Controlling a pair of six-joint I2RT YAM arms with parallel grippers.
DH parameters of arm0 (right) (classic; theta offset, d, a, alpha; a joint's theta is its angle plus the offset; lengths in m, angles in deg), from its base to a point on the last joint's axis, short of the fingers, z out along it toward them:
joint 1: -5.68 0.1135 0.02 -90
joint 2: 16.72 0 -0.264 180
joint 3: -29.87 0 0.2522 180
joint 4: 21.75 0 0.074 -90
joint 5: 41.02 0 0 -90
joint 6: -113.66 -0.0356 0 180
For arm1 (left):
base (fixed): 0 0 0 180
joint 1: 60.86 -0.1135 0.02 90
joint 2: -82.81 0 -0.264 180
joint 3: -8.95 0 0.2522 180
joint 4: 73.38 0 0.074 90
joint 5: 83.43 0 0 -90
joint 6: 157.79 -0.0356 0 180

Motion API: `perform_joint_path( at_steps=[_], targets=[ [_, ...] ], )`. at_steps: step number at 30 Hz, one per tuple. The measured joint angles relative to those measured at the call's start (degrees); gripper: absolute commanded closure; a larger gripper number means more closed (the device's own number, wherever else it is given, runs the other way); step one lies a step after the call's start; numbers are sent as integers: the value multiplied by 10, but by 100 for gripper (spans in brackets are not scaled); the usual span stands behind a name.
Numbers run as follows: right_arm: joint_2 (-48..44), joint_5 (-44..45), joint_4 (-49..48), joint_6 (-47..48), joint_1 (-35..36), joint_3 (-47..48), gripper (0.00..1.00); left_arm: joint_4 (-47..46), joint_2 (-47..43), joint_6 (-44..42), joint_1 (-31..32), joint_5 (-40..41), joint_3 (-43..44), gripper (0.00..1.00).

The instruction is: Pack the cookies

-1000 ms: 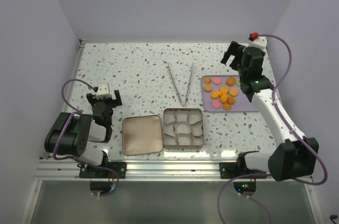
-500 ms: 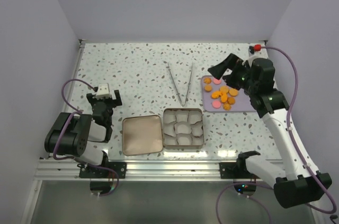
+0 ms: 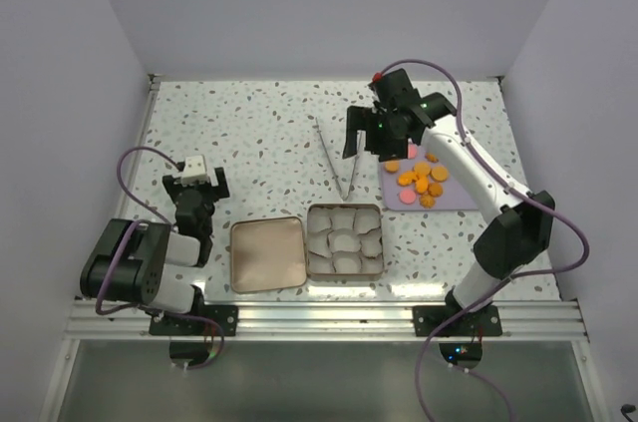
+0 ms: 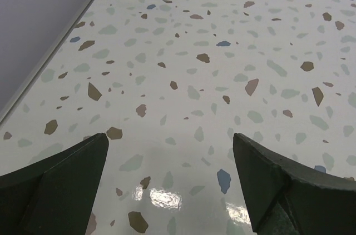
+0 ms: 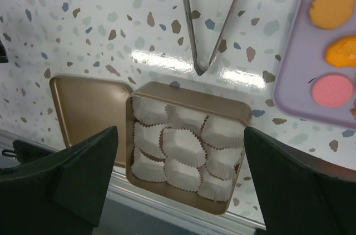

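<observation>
Counter (image 3: 249,133): pale, speckled, walled on three sides. Cookies (image 3: 424,181): a loose cluster of small rounds, mostly orange and a few pink, all lying on a lilac tray (image 3: 461,199) at the right of the counter; none are in the tin. Tin (image 3: 382,240): square, gold-coloured, at near centre, filled with white paper cups (image 5: 183,143). The right wrist view resolves these as nine cups in three rows, all of them empty, where the top view shows only a white grid. Lid (image 3: 267,254): gold-coloured, lying flat just left of the tin, with a narrow gap between them. Tongs (image 3: 339,158): metal, lying on the counter behind the tin with the arms spread toward the back wall and the joined tip pointing at the tin. Right claw (image 3: 365,143): raised over the counter between the tongs and the tray. The wrist view shows its fingers (image 5: 67,185) spread wide and holding nothing, and it frames the tin, the lid, the tong tip and only some of the cookies at the tray's left edge. The top view alone shows the whole cluster. Left claw (image 3: 196,183): at the near left, well apart from lid and tin. Its wrist view shows both fingers (image 4: 55,174) spread apart with only bare counter between them, a spread the top view is too small to confirm.
</observation>
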Motion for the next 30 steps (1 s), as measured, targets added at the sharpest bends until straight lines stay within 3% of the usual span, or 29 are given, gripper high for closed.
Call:
perform_joint_path(
  at_steps=[2,8,14,21,30],
  targets=[
    [11,3,13,11,-2,22,1,94,-37,0,5,26,41,0],
    [107,13,26,41,-1,129,3,355,-78,29,6,96,276,0],
    [198,34,31,56,5,135,3,569,-224,145,7,87,321,0],
    [272,42,20,57,7,135,3,796,-279,239,4,12,394,0],
    [341,43,-3,41,14,144,2,928,-374,258,4,-44,399,0]
  ],
)
